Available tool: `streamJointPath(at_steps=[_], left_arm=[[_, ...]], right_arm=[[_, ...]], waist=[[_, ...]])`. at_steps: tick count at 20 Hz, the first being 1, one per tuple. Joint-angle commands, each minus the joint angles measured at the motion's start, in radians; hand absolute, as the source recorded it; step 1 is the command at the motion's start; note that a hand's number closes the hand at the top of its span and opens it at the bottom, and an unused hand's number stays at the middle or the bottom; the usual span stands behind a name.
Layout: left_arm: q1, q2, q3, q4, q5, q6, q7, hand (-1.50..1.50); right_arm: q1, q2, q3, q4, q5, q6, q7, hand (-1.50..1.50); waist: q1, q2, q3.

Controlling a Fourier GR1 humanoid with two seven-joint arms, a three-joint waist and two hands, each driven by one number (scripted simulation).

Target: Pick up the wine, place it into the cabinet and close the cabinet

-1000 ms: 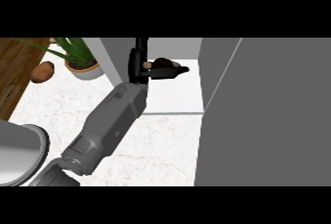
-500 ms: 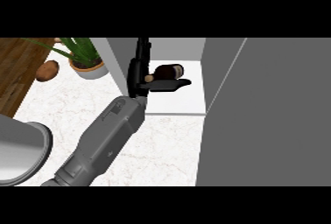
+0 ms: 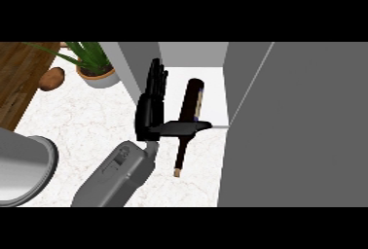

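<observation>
The wine bottle (image 3: 189, 109) is dark and shows at full length, its base far inside the cabinet opening (image 3: 194, 54) and its thin neck (image 3: 179, 158) pointing toward the view's lower edge over the marble counter. My left hand (image 3: 152, 109) is just left of the bottle, fingers straight and pointing away, beside the bottle rather than round it. Its thumb (image 3: 188, 127) sticks out to the right across the bottle's shoulder. Whether the bottle lies flat or leans I cannot tell. The right hand does not show.
A large grey cabinet door (image 3: 302, 126) fills the right side. The cabinet's grey side wall (image 3: 140, 61) stands behind my fingers. A potted plant (image 3: 97, 73), a brown round object (image 3: 52, 79), a wooden surface (image 3: 22, 82) and a grey round vessel (image 3: 18, 170) are at the left.
The left hand has moved toward the view's lower edge, its fingers still straight. The bottle, before mostly hidden in the hand, now shows full length with its neck toward me.
</observation>
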Motion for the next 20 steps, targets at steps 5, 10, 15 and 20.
streamJointPath(at_steps=[5,10,15,20], left_arm=[[0.315,0.055,-0.166,-0.389,-0.089,0.092,0.031,-1.50],[0.390,0.082,-0.173,-0.501,-0.115,0.112,0.041,-1.50],[0.492,0.166,-0.154,-0.565,-0.096,0.055,0.011,-1.50],[0.618,0.263,-0.148,-0.699,-0.100,0.048,0.012,-1.50]], right_arm=[[0.047,-0.020,-0.003,-0.186,-0.020,-0.015,0.058,-1.50],[0.046,-0.086,-0.015,-0.229,-0.082,0.033,0.129,1.50],[0.004,-0.177,0.089,-0.147,-0.116,0.166,0.139,1.50],[0.058,-0.193,0.225,-0.191,-0.131,0.205,0.150,1.50]], waist=[[-0.002,0.002,0.000],[-0.012,0.008,0.000],[0.000,0.009,-0.001],[-0.001,0.008,0.000]])
